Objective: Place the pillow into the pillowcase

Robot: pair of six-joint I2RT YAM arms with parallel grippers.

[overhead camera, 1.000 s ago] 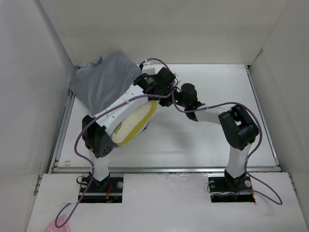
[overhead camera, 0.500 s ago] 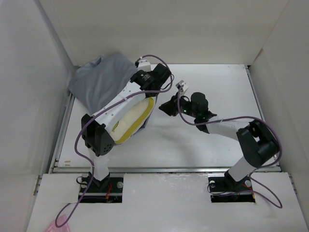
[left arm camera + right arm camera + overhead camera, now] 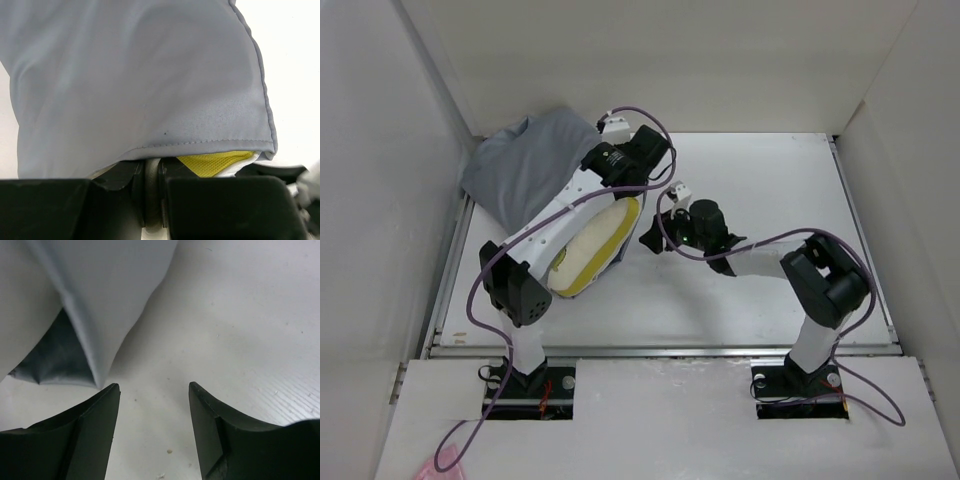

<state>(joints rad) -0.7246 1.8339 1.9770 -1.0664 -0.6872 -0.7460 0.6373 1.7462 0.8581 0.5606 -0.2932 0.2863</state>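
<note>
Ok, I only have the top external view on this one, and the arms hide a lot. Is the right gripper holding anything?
Observer: No. The right wrist view shows the right gripper open, with only bare table between its fingers.
Operator: How close is the cloth to it?
Observer: The pillowcase hangs just ahead, toward the left of that view, and a fold there shows its dark inside.
Operator: And the left gripper?
Observer: The left gripper is shut at the pillowcase's stitched hem and seems to pinch it, though the contact is hidden. The pillow shows its yellow edge just under that hem.
</note>
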